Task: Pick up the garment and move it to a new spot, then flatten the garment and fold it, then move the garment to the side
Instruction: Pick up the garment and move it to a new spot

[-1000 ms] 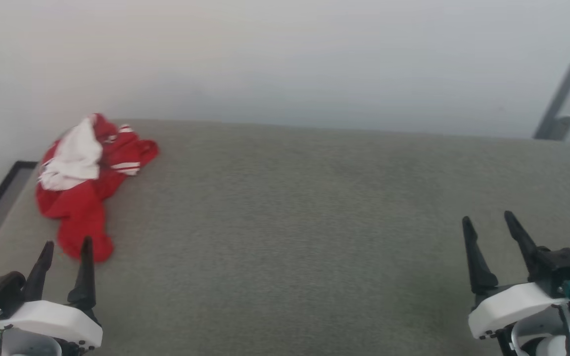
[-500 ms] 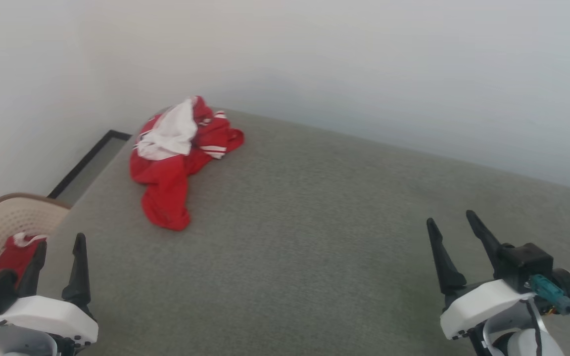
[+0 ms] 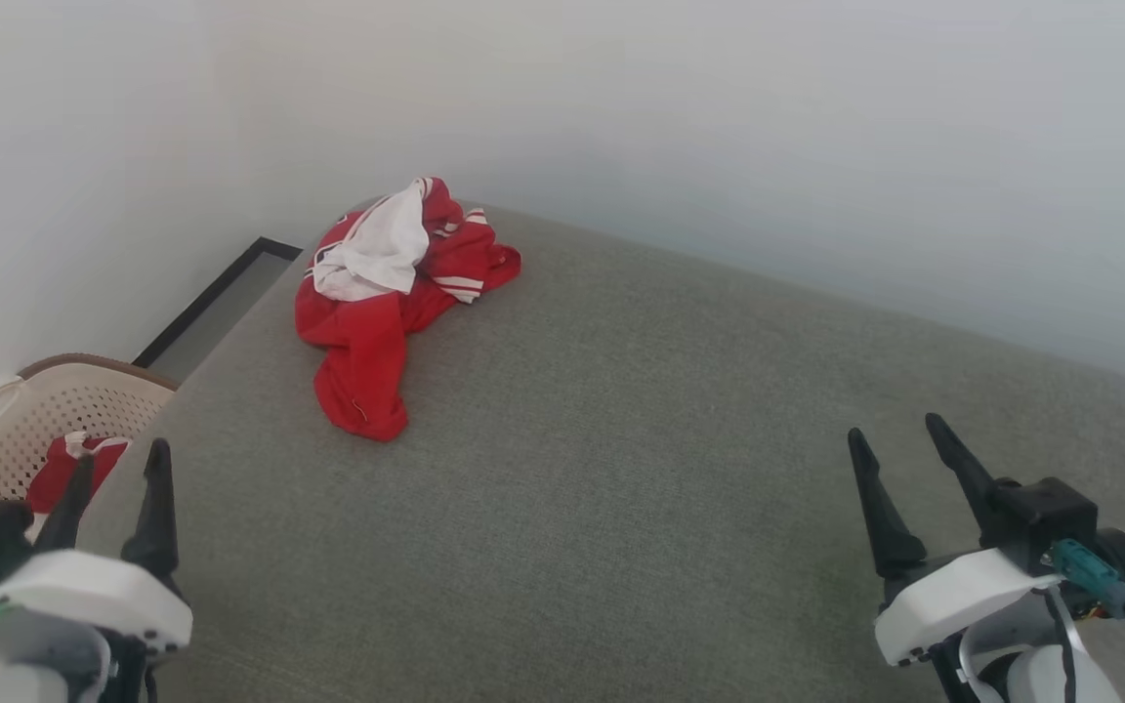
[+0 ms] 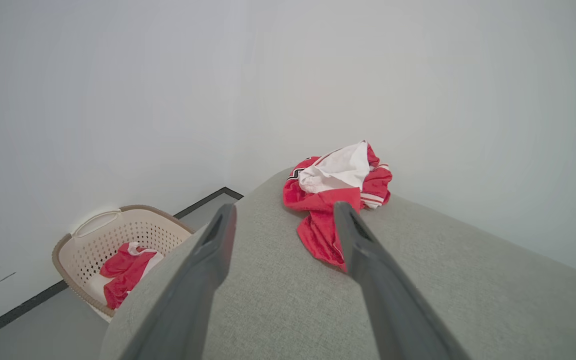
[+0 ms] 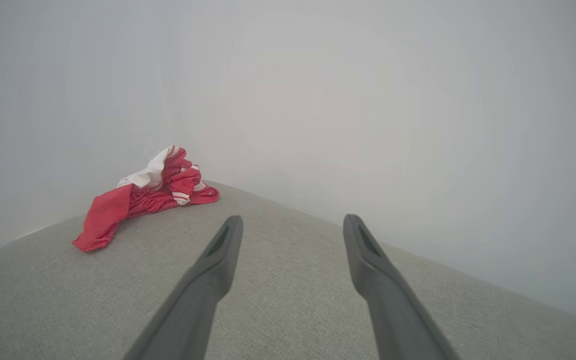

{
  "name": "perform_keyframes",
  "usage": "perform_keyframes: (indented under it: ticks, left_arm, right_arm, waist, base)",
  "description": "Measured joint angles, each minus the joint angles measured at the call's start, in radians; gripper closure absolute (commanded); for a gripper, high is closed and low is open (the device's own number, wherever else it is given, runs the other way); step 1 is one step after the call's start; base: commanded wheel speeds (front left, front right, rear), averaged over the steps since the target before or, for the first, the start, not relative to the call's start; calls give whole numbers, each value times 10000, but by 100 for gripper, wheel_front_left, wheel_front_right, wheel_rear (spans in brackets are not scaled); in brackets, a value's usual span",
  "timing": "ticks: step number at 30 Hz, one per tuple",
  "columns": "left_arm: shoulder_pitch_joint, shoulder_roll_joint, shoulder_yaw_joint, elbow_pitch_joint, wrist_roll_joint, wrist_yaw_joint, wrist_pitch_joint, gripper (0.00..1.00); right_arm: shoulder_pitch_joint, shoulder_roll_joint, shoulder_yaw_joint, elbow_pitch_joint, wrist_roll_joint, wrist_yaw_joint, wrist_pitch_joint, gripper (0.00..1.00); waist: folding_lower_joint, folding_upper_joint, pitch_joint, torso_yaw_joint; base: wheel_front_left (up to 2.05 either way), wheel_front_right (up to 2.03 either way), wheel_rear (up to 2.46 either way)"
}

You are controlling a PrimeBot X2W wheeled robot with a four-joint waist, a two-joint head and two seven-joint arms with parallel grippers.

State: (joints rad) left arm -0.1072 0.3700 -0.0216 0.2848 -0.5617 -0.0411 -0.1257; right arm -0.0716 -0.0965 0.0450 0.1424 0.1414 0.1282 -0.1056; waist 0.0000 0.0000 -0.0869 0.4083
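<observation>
Pickup of garment (image 3: 367, 322), far left corner of grey surface (image 3: 621, 439).
Lying ahead of nearer left hand (image 3: 121, 454), long axis running near-to-far; both hands gaping wide, holding nothing, right hand (image 3: 893, 427) well apart.

- I see the garment (image 3: 367, 327) bright red, with a white patch and red-and-white stripes.
- The upholstered surface (image 3: 621, 469) reads grey-green, finely woven.
- The basket (image 3: 64, 402) is cream, dotted with holes, brown-rimmed.

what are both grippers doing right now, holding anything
Left gripper: jaws open, holding nothing.
Right gripper: jaws open, holding nothing.
</observation>
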Motion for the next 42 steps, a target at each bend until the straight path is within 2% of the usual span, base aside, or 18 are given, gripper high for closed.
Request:
perform_keyframes:
  ticks: [8,13,21,28,34,42]
  left_arm:
    - [-1558,157,-182,1049,-435,-430,464,0]
    - [-2695,510,-201,1885,-593,-648,499,0]
    - [-5201,1352,-451,3653,-1202,-838,518,0]
    - [-7282,2174,-1578,5233,-2040,-867,1154,0]
    - [-8629,2591,-2280,6838,-2518,-869,2475,0]
    - [-9842,2719,-2851,8600,-2926,-882,4759,0]
  right_arm:
    - [-251,-38,-155,-320,-228,0,207,0]
    - [-608,-104,-127,-640,-453,0,385,0]
    - [-1501,-69,-190,-1524,-1024,2,704,0]
    - [-2140,151,-188,-2148,-1507,4,790,0]
    - [-2457,278,-71,-2462,-1795,29,880,0]
    - [-2758,328,148,-2886,-2036,29,1116,0]
  waist:
    - [0,0,462,-349]
    - [0,0,960,-689]
    - [0,0,2519,-1549]
    - [0,0,4337,-2407]
    - [0,0,5530,-2884]
    - [0,0,6663,-3275]
  base:
    - [0,0,0]
    - [0,0,0]
    - [0,0,0]
    - [0,0,0]
    - [0,0,0]
    - [0,0,0]
